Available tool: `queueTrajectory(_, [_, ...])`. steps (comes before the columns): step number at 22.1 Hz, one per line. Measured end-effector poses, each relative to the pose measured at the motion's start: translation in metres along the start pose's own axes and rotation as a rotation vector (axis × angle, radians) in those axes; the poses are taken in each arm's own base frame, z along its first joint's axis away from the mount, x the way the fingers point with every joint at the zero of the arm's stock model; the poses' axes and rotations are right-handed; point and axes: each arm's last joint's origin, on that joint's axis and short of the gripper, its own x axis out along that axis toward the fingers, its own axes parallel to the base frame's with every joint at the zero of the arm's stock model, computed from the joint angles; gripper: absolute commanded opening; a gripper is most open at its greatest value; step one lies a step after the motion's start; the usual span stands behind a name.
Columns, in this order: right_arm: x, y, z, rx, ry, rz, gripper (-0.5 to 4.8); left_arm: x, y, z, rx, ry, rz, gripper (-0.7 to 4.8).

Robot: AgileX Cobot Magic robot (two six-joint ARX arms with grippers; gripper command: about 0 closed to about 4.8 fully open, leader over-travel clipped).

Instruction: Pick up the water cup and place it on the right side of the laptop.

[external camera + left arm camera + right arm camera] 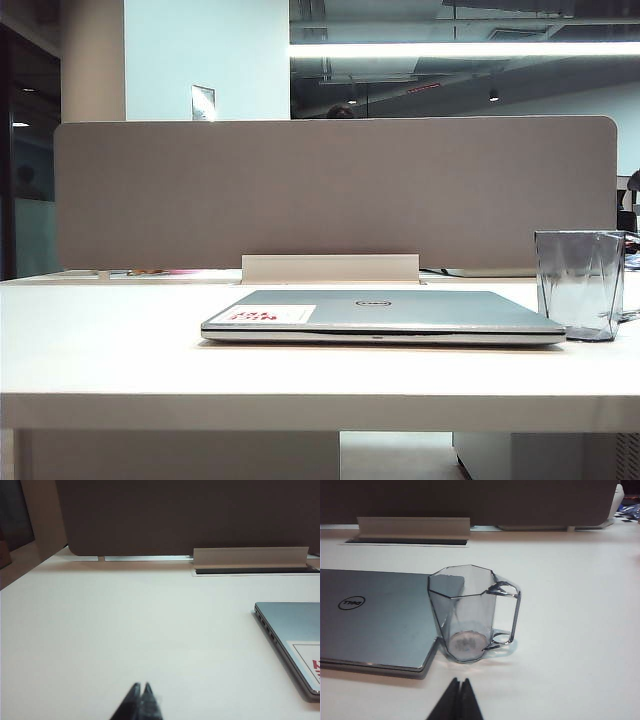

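The laptop point(400, 310) is silver-grey with a white-and-red sticker point(271, 314); the water cup point(579, 283) is clear, tinted grey-blue. The table point(110, 340) is off-white, the partition point(330, 190) grey-brown. The left gripper point(140, 687) and the right gripper point(459, 681) are both black.

We see a water cup point(465, 612) of transparent grey-blue tinted material, glass or clear plastic, with smooth, glossy faceted walls and a handle that catches bright highlights. The laptop point(385, 312) has a silver-grey lid with a smooth, satin, metallic-looking finish; its sticker point(271, 314) looks like matt white paper printed in red. The table point(100, 340) presents a smooth, matt white surface. The divider panel point(330, 190) behind it looks like matt grey-brown cloth. The left gripper point(140, 692) and right gripper point(459, 687), fingertips pressed together, look like matt black plastic.
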Motion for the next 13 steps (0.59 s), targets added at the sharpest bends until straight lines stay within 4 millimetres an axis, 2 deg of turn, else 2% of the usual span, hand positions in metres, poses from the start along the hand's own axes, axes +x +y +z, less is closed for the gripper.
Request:
queueTrajectory(6, [-0.0001,-0.0021,0.0006,-0.002,-0.006,-0.069,-0.08,0.0000,0.0000,0.0000,0.000,0.000,0.000,-0.03])
queueTrajectory(13, [-0.0001,-0.0021,0.0006,-0.002,-0.006,-0.069,-0.08,0.0000,0.0000,0.0000,0.000,0.000,0.000,-0.03])
